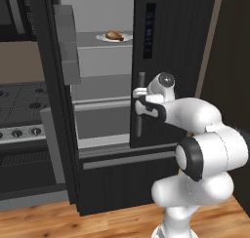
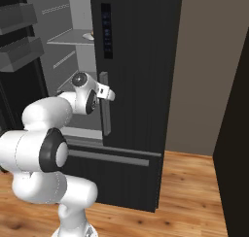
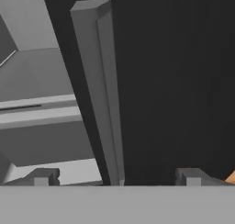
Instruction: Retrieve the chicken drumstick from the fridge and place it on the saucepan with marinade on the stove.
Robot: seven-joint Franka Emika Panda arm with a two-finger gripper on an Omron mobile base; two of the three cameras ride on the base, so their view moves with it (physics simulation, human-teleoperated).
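Left base view: white arm at near right, reaching up and left to gripper (image 1: 139,99) at the grey vertical handle (image 1: 141,104) of the fridge (image 1: 171,61) right door, which is shut; left door swung open. Chicken drumstick (image 1: 115,35) on white plate (image 1: 114,37) on upper inner shelf, far above the hand. Stove (image 1: 22,115) at left, knobs along front edge. Right base view: arm at near left, gripper (image 2: 108,94) against the same handle (image 2: 105,105); plate edge just visible on the shelf behind the door edge. Hand view: grey fingertips (image 3: 43,177) spread wide, one either side of the handle (image 3: 98,90), not clamped on it; light shelves at left.
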